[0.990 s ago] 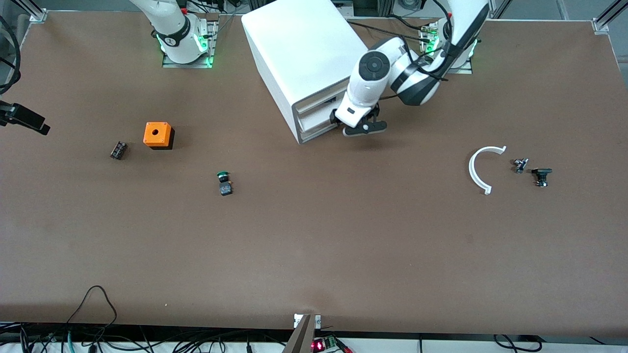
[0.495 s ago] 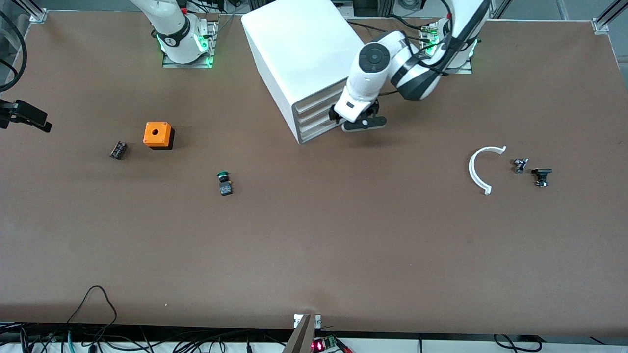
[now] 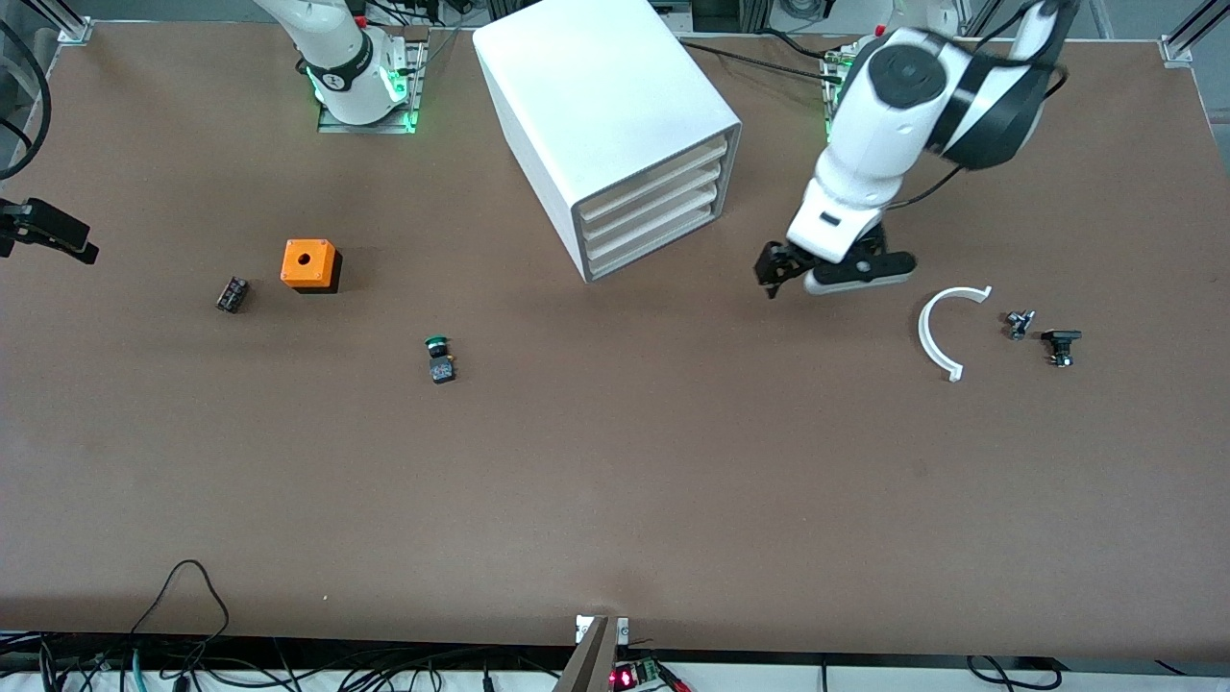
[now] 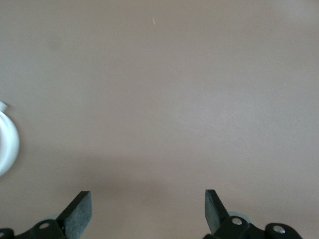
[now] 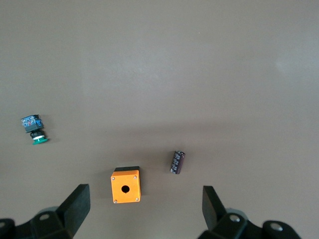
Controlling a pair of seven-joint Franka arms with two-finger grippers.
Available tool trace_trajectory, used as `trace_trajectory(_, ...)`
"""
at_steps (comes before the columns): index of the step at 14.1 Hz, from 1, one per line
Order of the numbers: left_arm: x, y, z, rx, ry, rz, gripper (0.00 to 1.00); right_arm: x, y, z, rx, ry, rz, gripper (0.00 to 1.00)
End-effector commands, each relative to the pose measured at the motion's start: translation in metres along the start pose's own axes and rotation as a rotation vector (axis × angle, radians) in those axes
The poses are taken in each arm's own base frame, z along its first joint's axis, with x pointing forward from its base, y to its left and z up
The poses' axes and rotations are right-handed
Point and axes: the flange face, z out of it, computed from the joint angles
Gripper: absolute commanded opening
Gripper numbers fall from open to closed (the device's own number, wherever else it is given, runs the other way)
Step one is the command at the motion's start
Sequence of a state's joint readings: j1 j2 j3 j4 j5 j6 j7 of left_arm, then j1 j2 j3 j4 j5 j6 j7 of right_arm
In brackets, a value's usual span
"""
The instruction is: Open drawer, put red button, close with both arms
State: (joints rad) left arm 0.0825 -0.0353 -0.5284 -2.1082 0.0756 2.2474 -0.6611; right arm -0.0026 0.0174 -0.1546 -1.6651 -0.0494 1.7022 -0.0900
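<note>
The white cabinet (image 3: 596,86) stands at the back of the table with all four drawers flush. The drawer (image 3: 658,190), second from the top, is shut. The red button shows in no view. My left gripper (image 3: 772,273) hangs open and empty over bare table between the cabinet and a white arc; its wrist view (image 4: 147,204) shows only table between the fingers. My right gripper (image 5: 144,194) is open and empty, high over the orange box at the right arm's end of the table.
An orange box with a hole (image 3: 309,264) (image 5: 125,186), a small dark cylinder (image 3: 232,294) (image 5: 176,162) and a green-capped button (image 3: 439,358) (image 5: 34,129) lie toward the right arm's end. A white arc (image 3: 947,327) (image 4: 7,144) and two small black parts (image 3: 1060,344) lie toward the left arm's end.
A drawer that stood slightly out is now flush. My left gripper has left the cabinet's front and swung toward the left arm's end, beside the white arc. The right arm has barely moved.
</note>
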Motion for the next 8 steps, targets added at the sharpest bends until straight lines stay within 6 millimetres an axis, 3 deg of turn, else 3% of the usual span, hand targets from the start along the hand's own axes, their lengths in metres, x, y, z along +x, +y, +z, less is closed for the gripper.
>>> trace_trajectory(1,0.041,-0.047,-0.059,0.046,0.017,0.102,1.00,0.000,0.001,-0.002,0.016,0.018,0.004,1.00)
trace_trajectory(3,0.069,-0.092,-0.087,0.064,-0.016,0.158,1.00,0.000,0.002,-0.003,0.017,0.021,0.008,1.00)
trace_trajectory(5,0.089,-0.134,-0.102,0.070,-0.018,0.197,1.00,0.001,0.002,-0.002,0.017,0.018,0.012,1.00)
trace_trajectory(8,0.105,-0.175,-0.120,0.075,-0.024,0.258,1.00,0.001,0.001,-0.002,0.017,0.019,0.012,1.00)
